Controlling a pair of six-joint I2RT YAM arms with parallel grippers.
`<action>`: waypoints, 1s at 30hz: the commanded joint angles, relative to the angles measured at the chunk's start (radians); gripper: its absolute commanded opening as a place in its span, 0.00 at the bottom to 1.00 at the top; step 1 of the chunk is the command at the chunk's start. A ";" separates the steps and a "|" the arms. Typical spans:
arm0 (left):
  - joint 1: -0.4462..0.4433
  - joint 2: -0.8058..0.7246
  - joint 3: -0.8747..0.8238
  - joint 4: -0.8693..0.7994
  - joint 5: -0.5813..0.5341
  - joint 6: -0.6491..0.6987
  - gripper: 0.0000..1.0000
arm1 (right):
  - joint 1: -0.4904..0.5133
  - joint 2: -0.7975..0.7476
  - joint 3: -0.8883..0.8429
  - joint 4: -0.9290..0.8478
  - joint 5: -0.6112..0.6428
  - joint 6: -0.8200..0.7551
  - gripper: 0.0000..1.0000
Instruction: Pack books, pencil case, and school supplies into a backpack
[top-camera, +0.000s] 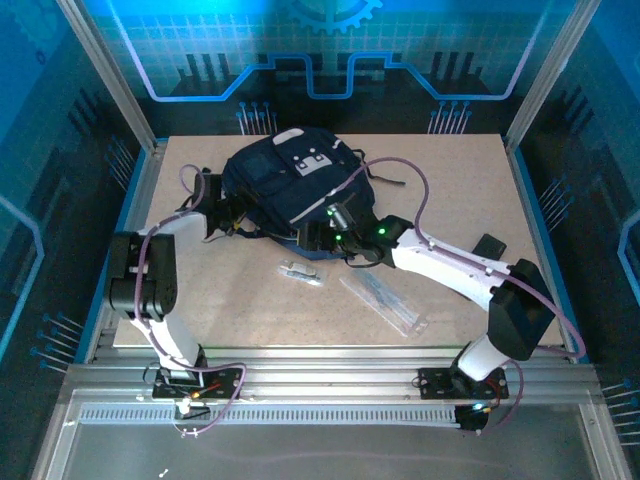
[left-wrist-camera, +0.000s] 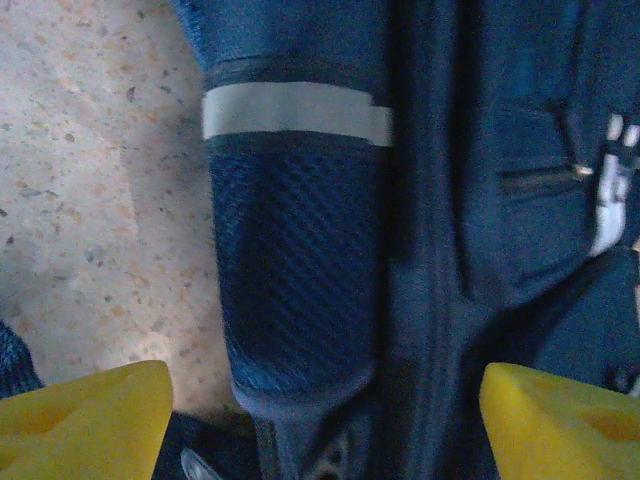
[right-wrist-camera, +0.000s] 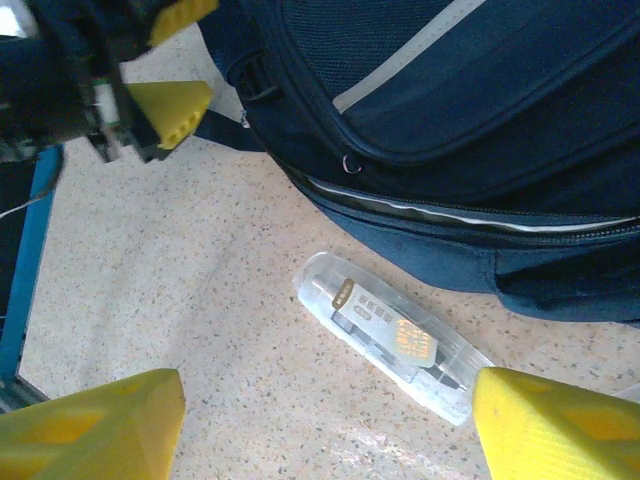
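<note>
The right gripper (right-wrist-camera: 325, 435) is held wide open, its yellow fingers (right-wrist-camera: 95, 425) spread well apart with nothing between them. Just beyond it, the small pale grey-white oblong school supply (right-wrist-camera: 395, 338) lies untouched on the speckled pale tabletop (right-wrist-camera: 170, 290), close to the near edge of the large navy-blue fabric backpack (right-wrist-camera: 450, 100). The left gripper (left-wrist-camera: 320, 430) is likewise spread wide and grips nothing. It is set against the backpack's left side, where a dark mesh side pocket (left-wrist-camera: 295, 300) under a pale grey stripe (left-wrist-camera: 290, 112) sits in line with the gap; whether fabric is touched cannot be told. The step in hand is judged to be the taking hold of the backpack with both grippers, with the pack to be opened. The next move would call for the right fingers to be brought to the backpack's near left edge beside the left gripper, and an opening to be found in the pack. The clear shell and printed insert of the supply are made out from the right wrist, while from above it is a pale smudge. The top view adds the long narrow transparent plastic pencil case (top-camera: 383, 303), which lies nearer and to the right, apart from everything.
</note>
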 joint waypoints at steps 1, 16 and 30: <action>0.004 0.079 0.043 0.064 -0.019 -0.032 0.75 | 0.034 0.029 0.019 0.046 0.006 0.020 0.74; -0.067 -0.001 -0.086 0.229 -0.008 -0.158 0.00 | 0.071 0.414 0.194 0.284 -0.116 0.062 0.55; -0.213 -0.193 -0.173 0.231 -0.066 -0.322 0.00 | 0.060 0.517 0.264 0.267 0.140 -0.044 0.54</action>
